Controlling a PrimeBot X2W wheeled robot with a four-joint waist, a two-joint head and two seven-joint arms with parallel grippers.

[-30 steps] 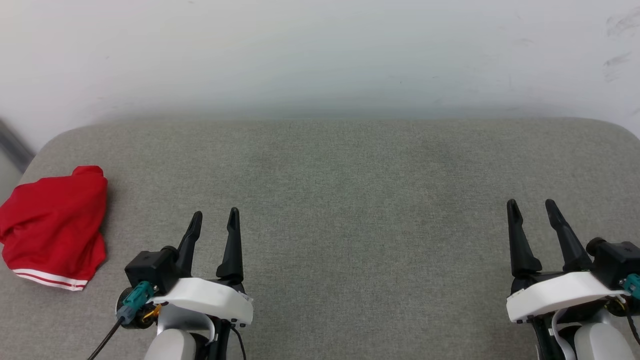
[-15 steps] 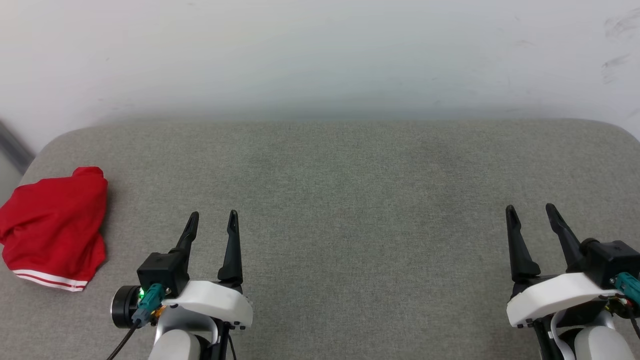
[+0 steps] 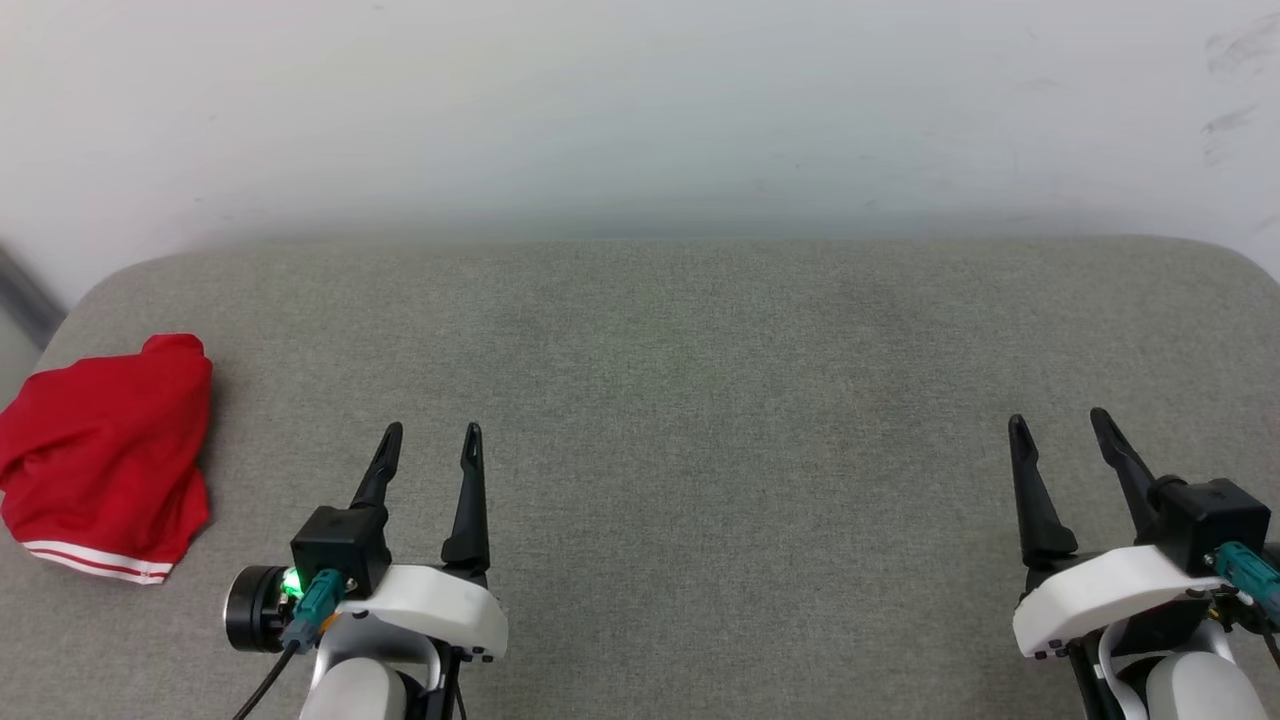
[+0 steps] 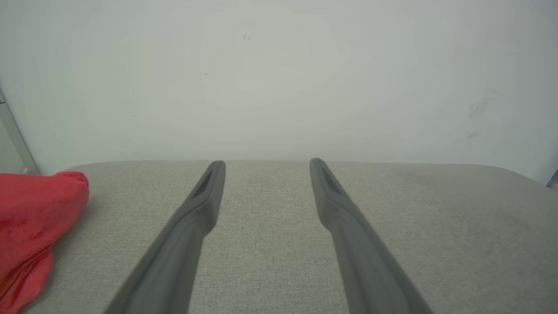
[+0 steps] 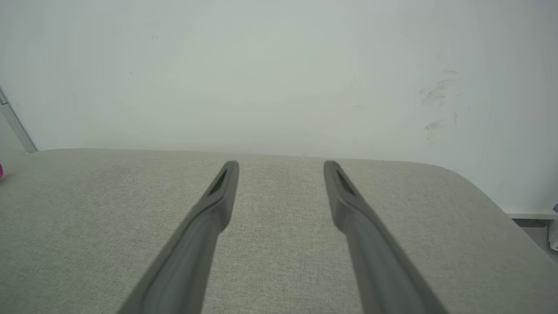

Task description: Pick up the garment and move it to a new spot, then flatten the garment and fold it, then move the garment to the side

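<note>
While the garment lay bundled at nine o'clock, left tool and right tool gaped empty. Folding looked either finished or unstarted.

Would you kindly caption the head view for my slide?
Left gripper and right gripper open above grey cushion; red garment bunched far left.

The garment lies on the counter's left edge, left of the left claw; the right claw sits far right.

Grey fabric surface w/ rounded corners, white wall (scuffed) behind
</note>
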